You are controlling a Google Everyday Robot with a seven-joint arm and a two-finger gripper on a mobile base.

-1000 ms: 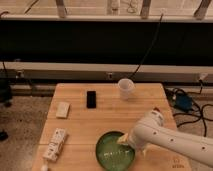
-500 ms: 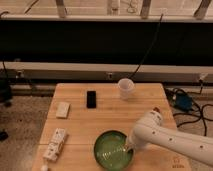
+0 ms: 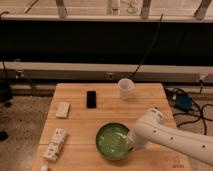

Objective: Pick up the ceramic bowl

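A green ceramic bowl (image 3: 113, 141) sits on the wooden table (image 3: 80, 120) near its front edge, right of centre. My white arm reaches in from the lower right, and my gripper (image 3: 131, 145) is at the bowl's right rim, hidden behind the arm's wrist.
A white cup (image 3: 125, 88) stands at the back of the table. A black phone-like object (image 3: 91, 98) lies left of it. A small pale block (image 3: 62, 109) and a white packet (image 3: 55, 144) lie along the left side. Cables run on the floor at the right.
The arm has stayed almost in place at the bowl's right rim. The bowl has moved a little toward the back of the table.
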